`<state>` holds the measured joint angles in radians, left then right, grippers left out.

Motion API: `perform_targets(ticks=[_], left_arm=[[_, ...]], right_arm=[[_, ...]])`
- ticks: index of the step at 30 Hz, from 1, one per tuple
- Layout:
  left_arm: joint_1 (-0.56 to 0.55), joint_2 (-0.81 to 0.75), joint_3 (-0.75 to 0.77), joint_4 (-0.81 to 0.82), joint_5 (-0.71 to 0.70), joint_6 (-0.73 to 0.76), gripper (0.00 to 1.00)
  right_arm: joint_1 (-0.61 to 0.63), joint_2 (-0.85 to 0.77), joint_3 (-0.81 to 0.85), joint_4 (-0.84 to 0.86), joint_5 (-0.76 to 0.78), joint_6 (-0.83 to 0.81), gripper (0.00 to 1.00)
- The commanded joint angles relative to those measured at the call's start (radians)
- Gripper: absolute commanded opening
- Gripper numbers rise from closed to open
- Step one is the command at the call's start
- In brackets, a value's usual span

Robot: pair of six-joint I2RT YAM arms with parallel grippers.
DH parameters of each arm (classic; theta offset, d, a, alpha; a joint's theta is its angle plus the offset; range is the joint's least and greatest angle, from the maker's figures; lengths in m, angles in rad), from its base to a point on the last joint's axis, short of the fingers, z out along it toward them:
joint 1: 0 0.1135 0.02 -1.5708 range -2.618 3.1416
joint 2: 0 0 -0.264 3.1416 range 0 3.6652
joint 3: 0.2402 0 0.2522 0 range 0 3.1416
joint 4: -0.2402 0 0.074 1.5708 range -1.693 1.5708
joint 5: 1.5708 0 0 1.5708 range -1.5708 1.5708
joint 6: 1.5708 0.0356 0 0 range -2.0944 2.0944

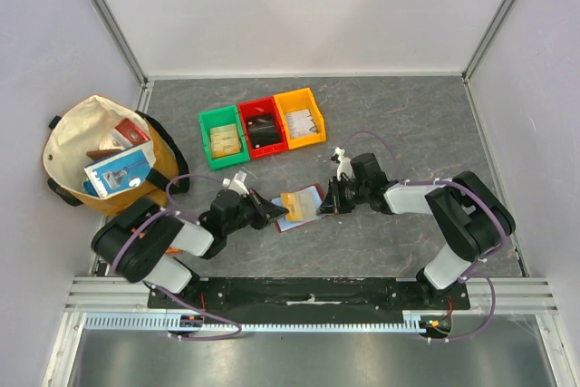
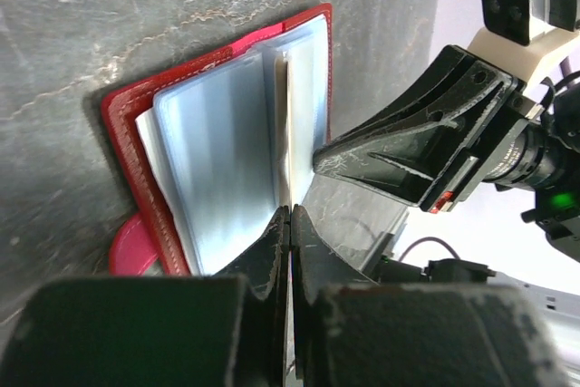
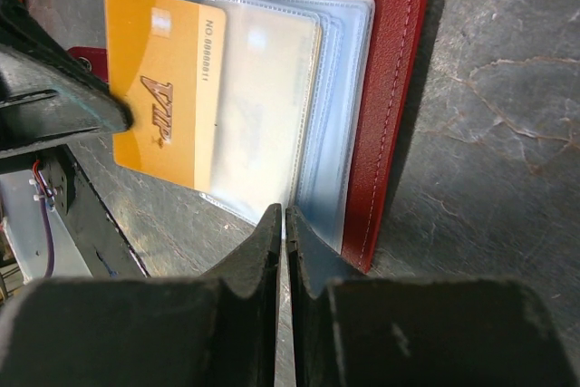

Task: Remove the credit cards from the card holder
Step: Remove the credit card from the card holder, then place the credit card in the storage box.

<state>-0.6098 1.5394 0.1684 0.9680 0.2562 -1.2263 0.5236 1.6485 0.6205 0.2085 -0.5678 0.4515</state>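
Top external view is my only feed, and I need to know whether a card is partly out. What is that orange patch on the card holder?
Observer: The right wrist view shows an orange card printed VIP. It sticks out past the clear sleeves of the open card holder.
Operator: Is anything gripping it?
Observer: The left claw is shut on a thin edge, apparently that card seen edge-on.
Operator: And the right claw?
Observer: The right claw is shut on the near edge of the clear sleeves.
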Motion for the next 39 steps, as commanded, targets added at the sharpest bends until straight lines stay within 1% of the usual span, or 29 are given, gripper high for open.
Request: perform_targets(ticks=[1, 5, 10, 12, 13, 16, 19, 21, 24, 31, 37, 39], left_arm=[[0.001, -0.172, -0.001, -0.289, -0.078, 0.149, 0.02], [-0.001, -0.341, -0.006, -0.463, -0.138, 0.203, 0.02], [0.001, -0.536, -0.003, -0.616, -0.208, 0.222, 0.02], [-0.001, -0.605, -0.003, -0.656, -0.236, 0.217, 0.02], [0.001, -0.637, -0.003, -0.663, -0.242, 0.211, 0.02], [0.001, -0.717, -0.001, -0.664, -0.253, 0.183, 0.02], [0.001, -0.789, 0.003, -0.649, -0.287, 0.151, 0.02], [0.001, -0.826, 0.009, -0.626, -0.293, 0.131, 0.02], [-0.001, -0.858, 0.026, -0.591, -0.296, 0.103, 0.02], [-0.013, -0.872, 0.042, -0.479, -0.295, 0.053, 0.02], [-0.019, -0.872, 0.036, -0.424, -0.291, 0.031, 0.02], [-0.022, -0.877, 0.034, -0.422, -0.288, 0.025, 0.02]], right_arm=[[-0.005, 0.008, -0.002, -0.089, 0.144, -0.057, 0.12], [-0.005, -0.015, 0.011, -0.103, 0.146, -0.056, 0.14], [-0.004, -0.064, 0.033, -0.121, 0.141, -0.039, 0.23], [-0.005, -0.102, 0.036, -0.121, 0.138, -0.024, 0.32], [-0.004, -0.127, 0.038, -0.118, 0.138, -0.013, 0.39], [-0.005, -0.211, 0.03, -0.086, 0.149, 0.036, 0.53], [0.001, -0.272, 0.001, 0.023, 0.122, 0.12, 0.64], [0.012, -0.306, -0.024, 0.129, 0.099, 0.195, 0.68], [0.047, -0.316, -0.038, 0.264, 0.072, 0.286, 0.7], [0.159, -0.231, -0.041, 0.601, 0.058, 0.483, 0.71], [0.205, -0.145, -0.031, 0.75, 0.062, 0.567, 0.68], [0.205, -0.13, -0.034, 0.782, 0.062, 0.585, 0.64]])
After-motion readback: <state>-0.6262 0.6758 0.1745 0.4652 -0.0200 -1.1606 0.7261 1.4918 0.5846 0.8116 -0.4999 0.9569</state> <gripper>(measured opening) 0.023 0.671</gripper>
